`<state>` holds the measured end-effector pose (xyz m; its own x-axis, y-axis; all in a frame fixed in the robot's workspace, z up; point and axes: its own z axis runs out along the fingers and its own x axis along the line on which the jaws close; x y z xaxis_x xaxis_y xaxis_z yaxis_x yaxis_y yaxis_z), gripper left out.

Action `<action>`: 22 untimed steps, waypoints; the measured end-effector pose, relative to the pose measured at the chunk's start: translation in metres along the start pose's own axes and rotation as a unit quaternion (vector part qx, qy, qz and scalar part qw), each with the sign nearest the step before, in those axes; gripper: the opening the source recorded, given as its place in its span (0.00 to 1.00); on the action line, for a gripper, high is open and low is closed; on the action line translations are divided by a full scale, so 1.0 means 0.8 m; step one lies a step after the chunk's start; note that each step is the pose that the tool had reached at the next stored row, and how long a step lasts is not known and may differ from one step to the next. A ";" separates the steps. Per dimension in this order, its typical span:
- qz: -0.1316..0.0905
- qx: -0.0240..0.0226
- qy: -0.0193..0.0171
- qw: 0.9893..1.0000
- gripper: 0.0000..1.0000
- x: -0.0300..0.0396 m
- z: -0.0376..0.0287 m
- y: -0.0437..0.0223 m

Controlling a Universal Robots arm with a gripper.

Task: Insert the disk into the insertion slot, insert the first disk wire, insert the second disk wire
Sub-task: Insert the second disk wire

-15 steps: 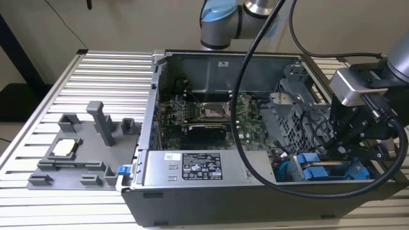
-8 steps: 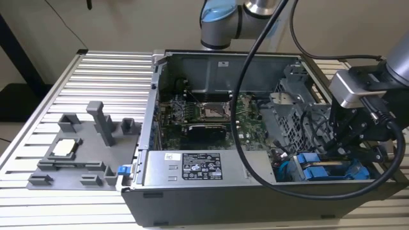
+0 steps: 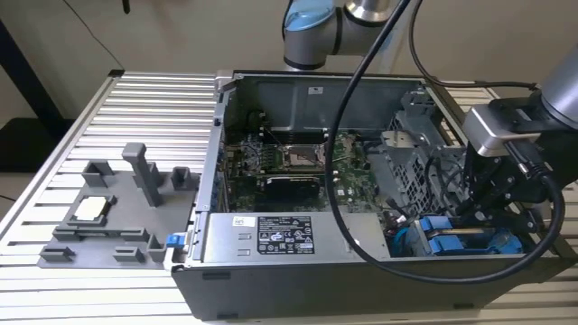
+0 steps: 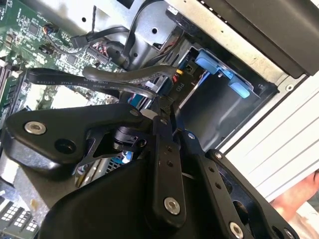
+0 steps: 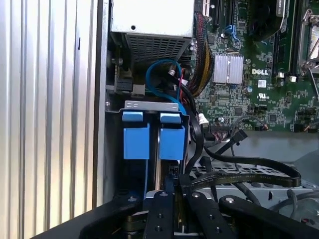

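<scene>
In the first wrist view the gripper [image 5: 167,199] points down into the drive cage [image 5: 149,105], its black fingers [image 5: 162,209] close together at the near end of the right-hand one of two blue carriers. The disk [image 5: 172,137] sits seated in the slot beside the other blue carrier [image 5: 135,137]; black cables [image 5: 239,169] loop just beside it. In the second wrist view the fingers pinch near a black connector [image 4: 164,107], though whether they grip it I cannot tell. The exterior view shows the arm [image 3: 532,101] reaching down from the exterior view's right into the open computer case [image 3: 212,203], the power-supply box [image 3: 284,237] near the cage, and a grey fixture tray [image 3: 118,210] well apart on the table [image 3: 135,95].
</scene>
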<state>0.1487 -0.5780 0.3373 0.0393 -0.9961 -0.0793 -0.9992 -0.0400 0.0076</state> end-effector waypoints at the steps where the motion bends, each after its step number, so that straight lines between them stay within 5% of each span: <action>1: 0.000 0.000 0.000 1.000 0.16 0.0000 0.0004 0.0000; 8: 0.000 0.000 -0.001 1.000 0.24 -0.0002 -0.0022 0.0000; 17: 0.000 0.000 -0.001 1.000 0.24 -0.0041 -0.0517 0.0004; 19: 0.000 0.000 -0.002 1.000 0.24 -0.0047 -0.0592 0.0005; 22: 0.000 0.000 -0.002 1.000 0.24 -0.0047 -0.0594 0.0005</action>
<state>0.1487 -0.5780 0.3850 0.0392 -0.9958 -0.0832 -0.9992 -0.0399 0.0073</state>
